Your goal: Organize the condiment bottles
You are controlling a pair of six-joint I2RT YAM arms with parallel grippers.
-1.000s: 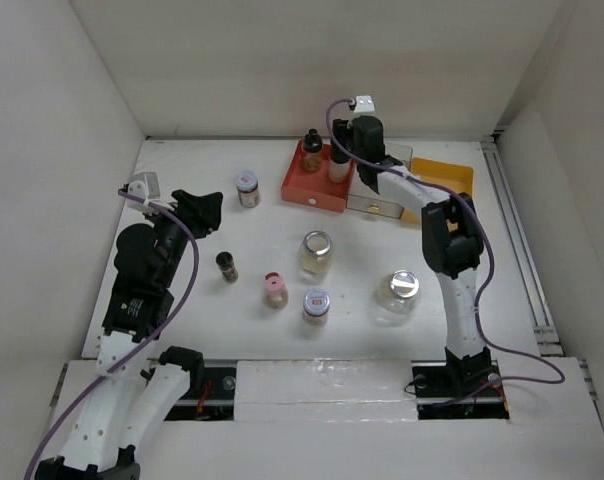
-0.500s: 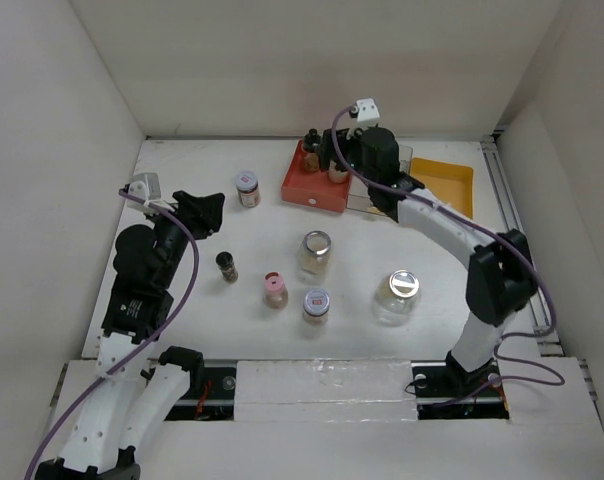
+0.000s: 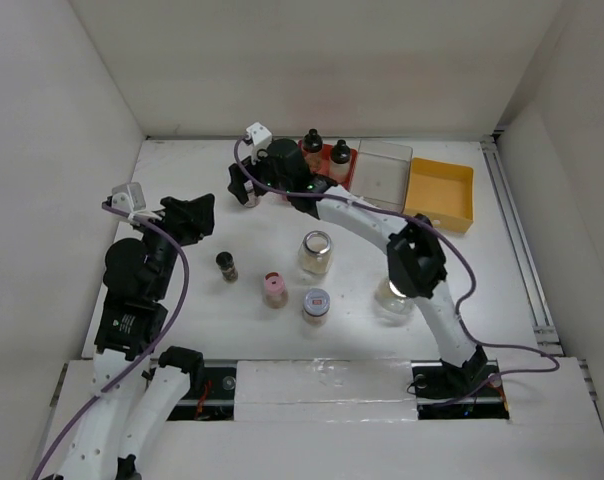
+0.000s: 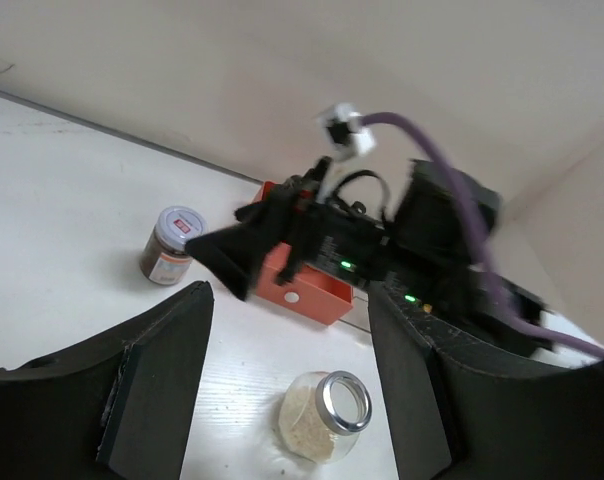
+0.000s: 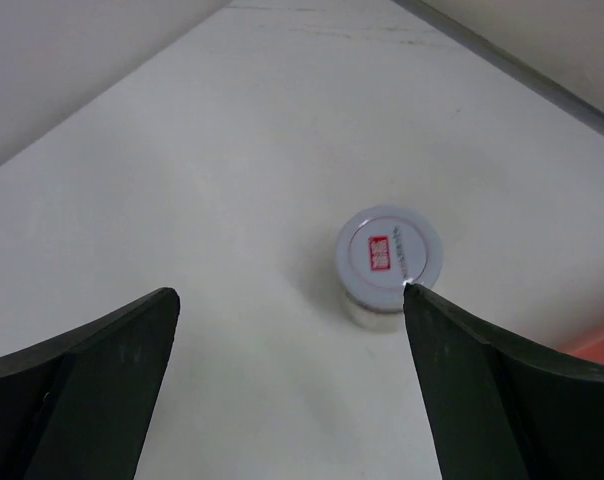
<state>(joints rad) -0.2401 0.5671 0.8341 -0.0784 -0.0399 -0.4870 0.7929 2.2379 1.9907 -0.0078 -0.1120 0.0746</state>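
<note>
My right gripper [image 3: 240, 187] reaches across to the far left and hangs open above a grey-lidded spice jar [image 5: 389, 255], which sits just off its right fingertip [image 5: 422, 305]. That jar [image 4: 170, 245] also shows in the left wrist view. Two black-capped bottles [image 3: 312, 145] [image 3: 340, 152] stand in the red tray [image 3: 327, 153]. Mid-table are a clear glass jar [image 3: 316, 252], a dark slim shaker [image 3: 226, 265], a pink-capped bottle [image 3: 274, 290] and a second grey-lidded jar [image 3: 316, 303]. Another glass jar [image 3: 392, 298] is partly behind the right arm. My left gripper [image 3: 192, 215] is open and empty at the left.
A clear tray [image 3: 382, 172] and an orange tray [image 3: 442, 190] stand to the right of the red tray at the back. White walls enclose the table on three sides. The right arm spans the middle of the table above the jars.
The right arm swung left from the red tray to over the grey-lidded jar, and its jaws opened wide. The left gripper's jaws parted and the arm shifted slightly.
</note>
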